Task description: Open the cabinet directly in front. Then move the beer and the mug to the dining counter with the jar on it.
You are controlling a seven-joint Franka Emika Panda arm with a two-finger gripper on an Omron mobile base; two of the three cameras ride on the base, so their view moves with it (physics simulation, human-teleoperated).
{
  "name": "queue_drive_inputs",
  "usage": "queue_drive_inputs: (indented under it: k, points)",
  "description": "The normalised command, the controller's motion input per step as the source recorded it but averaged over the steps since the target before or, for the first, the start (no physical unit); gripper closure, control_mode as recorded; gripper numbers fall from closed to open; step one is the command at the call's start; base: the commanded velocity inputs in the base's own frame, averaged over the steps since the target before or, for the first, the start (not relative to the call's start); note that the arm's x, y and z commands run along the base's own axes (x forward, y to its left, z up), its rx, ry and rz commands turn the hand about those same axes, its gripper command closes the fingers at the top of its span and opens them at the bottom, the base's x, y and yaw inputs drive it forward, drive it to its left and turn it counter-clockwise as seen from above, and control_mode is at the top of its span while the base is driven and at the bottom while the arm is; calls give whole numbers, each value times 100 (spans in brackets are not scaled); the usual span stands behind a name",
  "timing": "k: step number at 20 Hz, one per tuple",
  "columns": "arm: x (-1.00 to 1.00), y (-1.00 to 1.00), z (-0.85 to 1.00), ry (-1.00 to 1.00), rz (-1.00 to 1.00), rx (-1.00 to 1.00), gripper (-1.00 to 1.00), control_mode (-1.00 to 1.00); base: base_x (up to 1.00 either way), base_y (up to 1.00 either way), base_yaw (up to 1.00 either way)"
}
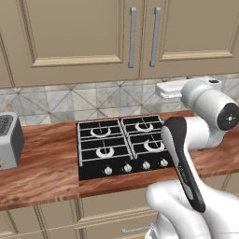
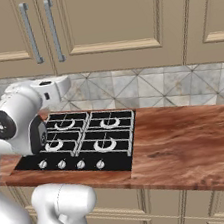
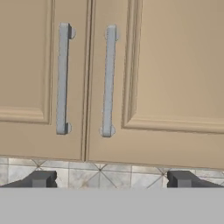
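We hold our tool (image 3: pixel 109 179) wide open and empty, below the closed cabinet (image 3: pixel 166 78) above the hob (image 1: pixel 122 145) at the table's back edge. Its two bar handles (image 3: pixel 107 81) sit close together, so we may catch both or slip. No writing is legible.

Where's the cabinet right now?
The cabinet hangs shut on the wall above the black hob, straight ahead of the open gripper in the hand view.
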Motion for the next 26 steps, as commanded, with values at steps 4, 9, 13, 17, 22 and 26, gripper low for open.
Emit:
queue_drive_inputs:
  k: [4, 9, 13, 17, 22, 26]
  points:
    - [10, 1, 31, -4, 0, 0, -100, -100, 0, 0, 0]
    - [18, 7, 22, 0, 0, 0, -100, -100, 0, 0, 0]
    - [34, 15, 16, -1, 0, 0, -100, -100, 0, 0, 0]
    - [49, 14, 19, -2, 0, 0, -100, -100, 0, 0, 0]
    - [55, 1, 15, 1, 0, 0, -100, -100, 0, 0, 0]
    - [71, 0, 3, 7, 0, 0, -100, -100, 0, 0, 0]
